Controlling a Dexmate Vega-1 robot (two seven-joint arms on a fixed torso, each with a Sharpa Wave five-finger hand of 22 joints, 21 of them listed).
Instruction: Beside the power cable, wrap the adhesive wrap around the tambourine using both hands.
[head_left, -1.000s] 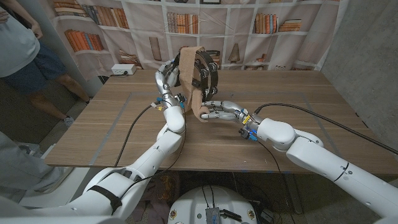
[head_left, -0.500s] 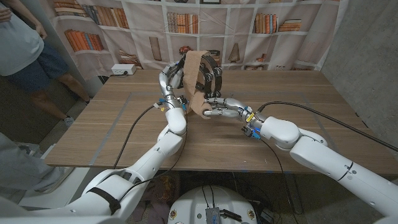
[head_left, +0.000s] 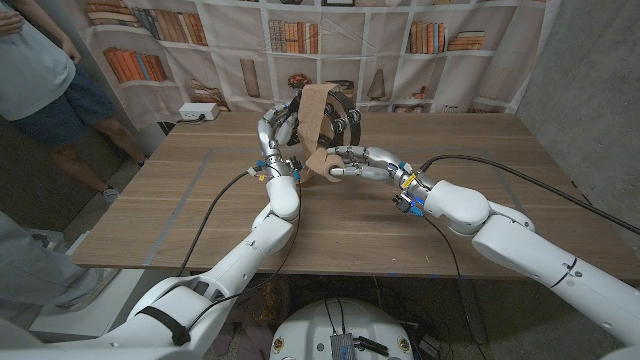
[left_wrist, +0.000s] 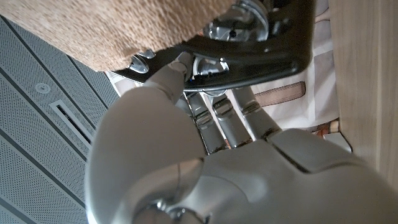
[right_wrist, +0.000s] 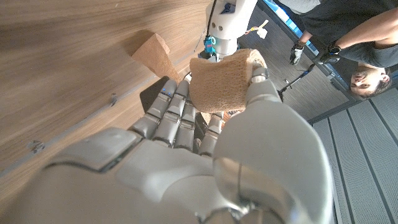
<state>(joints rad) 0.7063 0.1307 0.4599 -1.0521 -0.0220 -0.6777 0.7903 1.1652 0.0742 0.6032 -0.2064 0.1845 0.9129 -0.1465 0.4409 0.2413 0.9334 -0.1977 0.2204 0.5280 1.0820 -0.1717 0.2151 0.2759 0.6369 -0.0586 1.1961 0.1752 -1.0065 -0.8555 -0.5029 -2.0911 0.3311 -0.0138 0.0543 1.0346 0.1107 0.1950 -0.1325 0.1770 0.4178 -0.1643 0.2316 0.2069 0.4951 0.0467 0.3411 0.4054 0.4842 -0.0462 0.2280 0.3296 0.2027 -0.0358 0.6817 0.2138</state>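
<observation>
The left hand (head_left: 276, 128) grips the black tambourine (head_left: 338, 118) by its rim, holding it upright above the bench (head_left: 200, 190). A tan adhesive wrap (head_left: 318, 115) hangs over the tambourine (its roll end lower), and the right hand (head_left: 352, 163) pinches that roll just beside the frame.
</observation>
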